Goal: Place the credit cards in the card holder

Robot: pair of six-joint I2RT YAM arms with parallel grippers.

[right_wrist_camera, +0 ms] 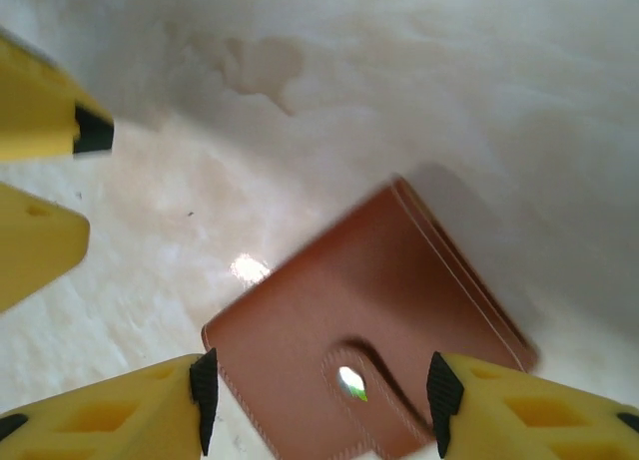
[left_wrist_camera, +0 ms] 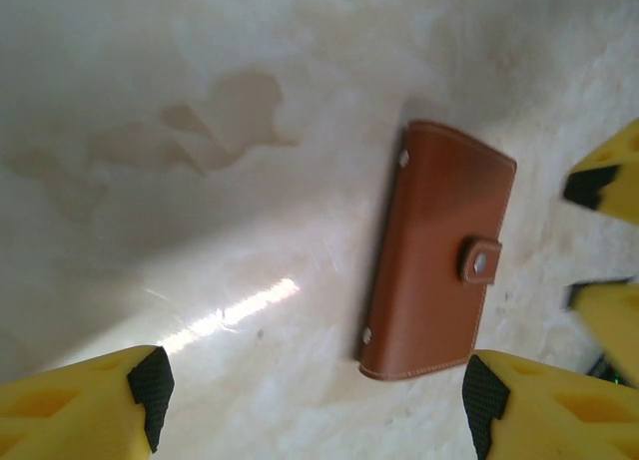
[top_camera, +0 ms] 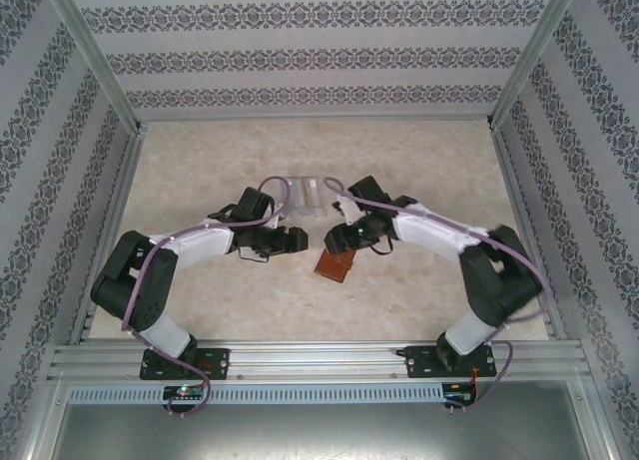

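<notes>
Right tool (right_wrist_camera: 319, 400) jaws apart, card holder (right_wrist_camera: 399, 280) below.

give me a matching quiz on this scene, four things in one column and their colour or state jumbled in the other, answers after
Things:
1. card holder
2. clear case
3. left tool
4. table

Descriptions:
A. see-through, farther back than the card holder
B. pale mottled beige
C. reddish brown, folded shut, lying flat
D. yellow fingers with black tips, standing open

Pairs: 1-C, 2-A, 3-D, 4-B
</notes>
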